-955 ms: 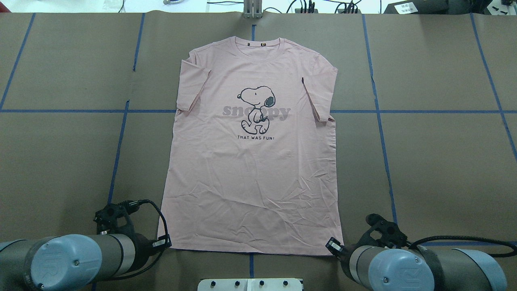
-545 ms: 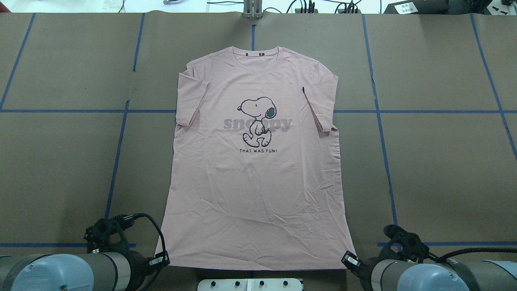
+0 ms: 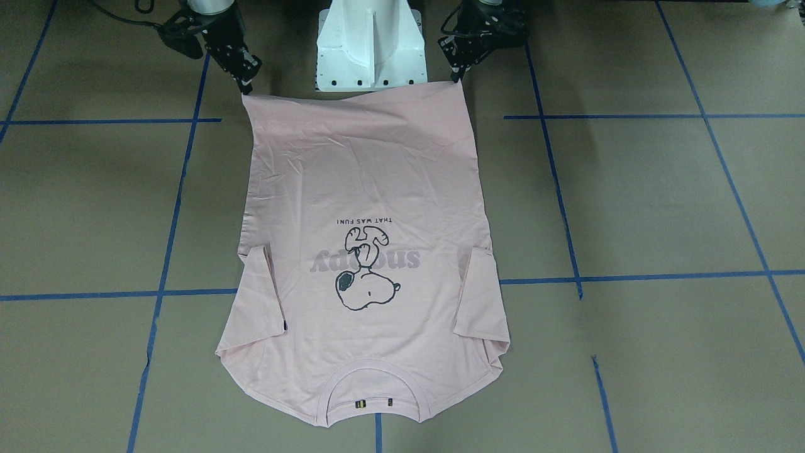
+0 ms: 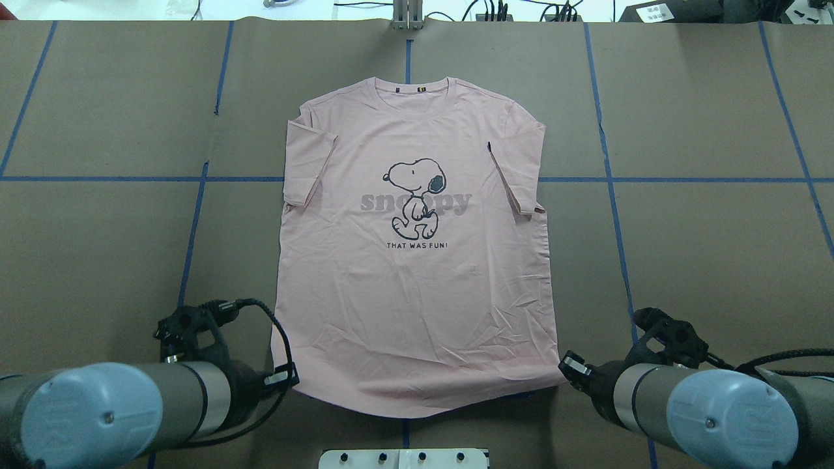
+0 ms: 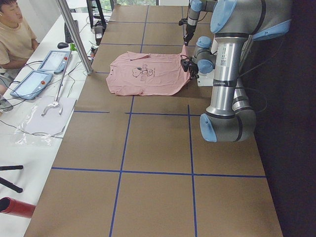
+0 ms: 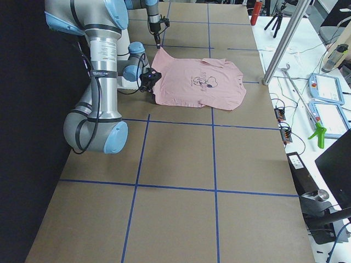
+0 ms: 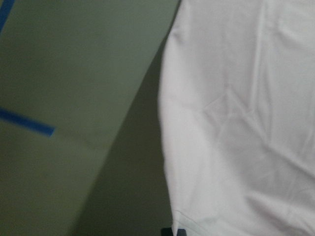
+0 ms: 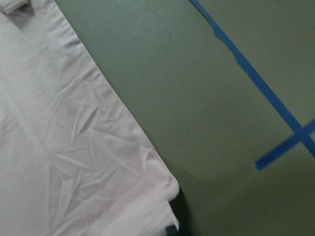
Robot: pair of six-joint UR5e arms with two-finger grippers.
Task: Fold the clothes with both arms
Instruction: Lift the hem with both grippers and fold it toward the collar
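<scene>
Black two-finger left hand (image 4: 287,376) and right hand (image 4: 569,365) are each clamped on a near hem corner of the pale pink short-sleeved T-shirt (image 4: 417,293), which is spread on the brown paper-covered table (image 4: 717,260). Its long axis is laid straight away from both hands toward the ribbed collar (image 4: 412,98). The white pedestal base (image 4: 404,458) is seen just behind the hem.

On my right wrist camera the pink shirt (image 8: 74,147) fills the left side, creased, with its corner bunched against the dark sliver of the right gripper (image 8: 172,230). Right of the shirt lies bare brown table (image 8: 187,88), crossed by blue tape (image 8: 246,71).
</scene>
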